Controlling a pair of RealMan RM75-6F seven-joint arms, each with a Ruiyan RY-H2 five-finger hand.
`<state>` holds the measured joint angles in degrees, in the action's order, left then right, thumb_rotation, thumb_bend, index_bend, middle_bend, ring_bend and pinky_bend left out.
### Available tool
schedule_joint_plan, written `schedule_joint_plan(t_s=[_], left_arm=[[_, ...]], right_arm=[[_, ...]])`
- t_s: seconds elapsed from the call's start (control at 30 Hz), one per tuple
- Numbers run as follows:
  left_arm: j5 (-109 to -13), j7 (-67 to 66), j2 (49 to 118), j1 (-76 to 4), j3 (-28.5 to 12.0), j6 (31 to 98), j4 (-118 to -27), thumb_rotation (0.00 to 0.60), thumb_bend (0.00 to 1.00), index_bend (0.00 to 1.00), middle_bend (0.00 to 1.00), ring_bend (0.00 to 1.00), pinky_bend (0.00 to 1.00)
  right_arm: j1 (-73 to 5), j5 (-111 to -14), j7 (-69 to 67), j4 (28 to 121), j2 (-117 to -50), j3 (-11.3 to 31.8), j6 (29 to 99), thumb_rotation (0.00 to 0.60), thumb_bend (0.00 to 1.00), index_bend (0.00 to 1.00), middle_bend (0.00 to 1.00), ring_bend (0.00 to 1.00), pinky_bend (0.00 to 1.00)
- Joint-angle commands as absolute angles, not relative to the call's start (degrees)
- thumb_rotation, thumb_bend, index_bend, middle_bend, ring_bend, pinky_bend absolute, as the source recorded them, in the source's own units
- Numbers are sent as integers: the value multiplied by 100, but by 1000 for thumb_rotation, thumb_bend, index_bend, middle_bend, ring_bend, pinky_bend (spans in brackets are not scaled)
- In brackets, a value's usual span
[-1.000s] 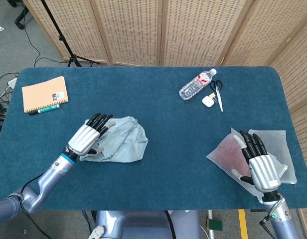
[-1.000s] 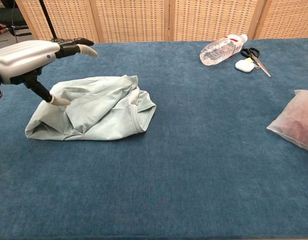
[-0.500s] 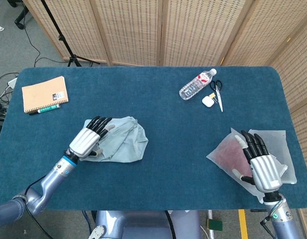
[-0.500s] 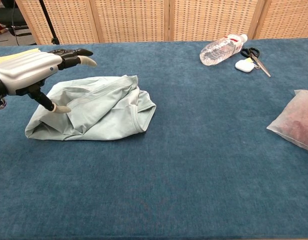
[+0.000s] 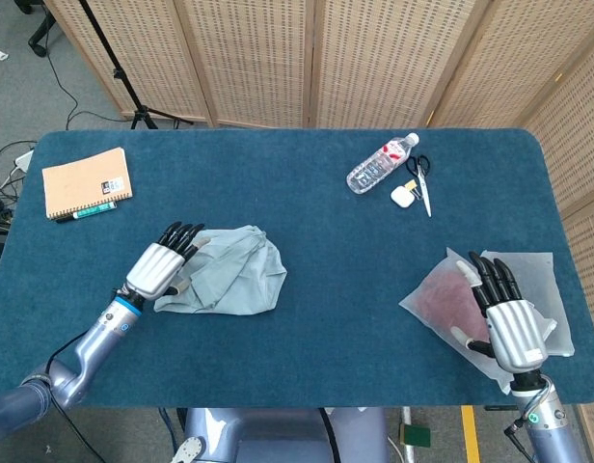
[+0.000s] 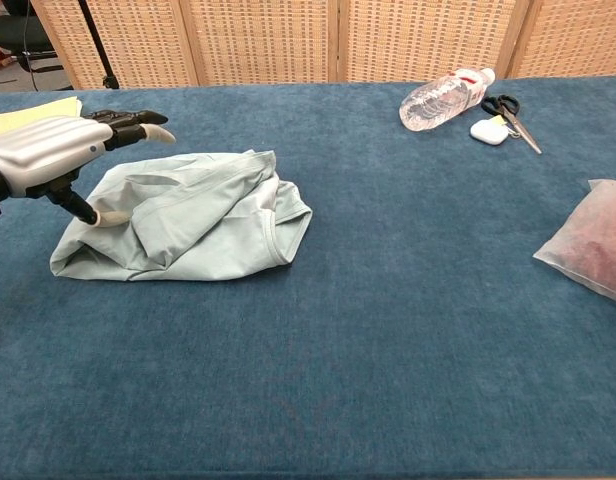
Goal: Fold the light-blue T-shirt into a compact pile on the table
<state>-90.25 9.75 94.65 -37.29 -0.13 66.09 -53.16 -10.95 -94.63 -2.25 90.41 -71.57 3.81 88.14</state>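
The light-blue T-shirt (image 5: 237,272) (image 6: 193,218) lies bunched in a compact heap on the left half of the blue table (image 5: 307,212). My left hand (image 5: 162,265) (image 6: 58,155) hovers at the heap's left edge, fingers spread over the cloth, with only the thumb tip near the fabric and nothing held. My right hand (image 5: 504,318) rests flat with fingers spread on a translucent bag (image 5: 446,299) at the front right; the chest view shows the bag (image 6: 593,245) but not this hand.
A tan notebook (image 5: 85,181) with a pen lies at the far left. A plastic bottle (image 5: 379,164) (image 6: 443,97), scissors (image 5: 422,178) and a small white case (image 5: 403,196) sit at the back right. Folding screens stand behind the table.
My left hand has drawn back leftward off the top of the shirt heap toward its left edge. The shirt and my right hand stay put.
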Motion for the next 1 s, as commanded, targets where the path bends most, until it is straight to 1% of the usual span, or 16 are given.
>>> schedule_joint_plan(t_s=[0.03,0.17,0.47,0.87,0.97,1.0], left_arm=[[-9064,1155,9513,-3699,36,6616,-5127,600,250,0,0,0,0],[-9141,1346,9574,-3685,97,6652,-4898,600,262,0,0,0,0],[-9358,1716,9733,-3628,275,6813,-4338,600,299,0,0,0,0],[-9729,2052,10274,-3533,539,7274,-3327,600,334,0,0,0,0],[-9767,2168,10356,-3526,559,7367,-3172,600,363,0,0,0,0],[-9779,2197,10380,-3521,565,7405,-3122,600,387,0,0,0,0]], right_arm=[[-1091,-9456,-236,9040,-7152,385,8818,600,11,0,0,0,0],[-1095,-9448,-245,9041,-7146,385,8802,600,28,0,0,0,0],[-1089,-9440,-271,9045,-7135,390,8805,600,28,0,0,0,0],[-1086,-9451,-277,9049,-7130,389,8809,600,28,0,0,0,0],[-1085,-9449,-282,9052,-7127,386,8803,600,28,0,0,0,0],[-1085,-9447,-283,9051,-7126,387,8804,600,28,0,0,0,0]])
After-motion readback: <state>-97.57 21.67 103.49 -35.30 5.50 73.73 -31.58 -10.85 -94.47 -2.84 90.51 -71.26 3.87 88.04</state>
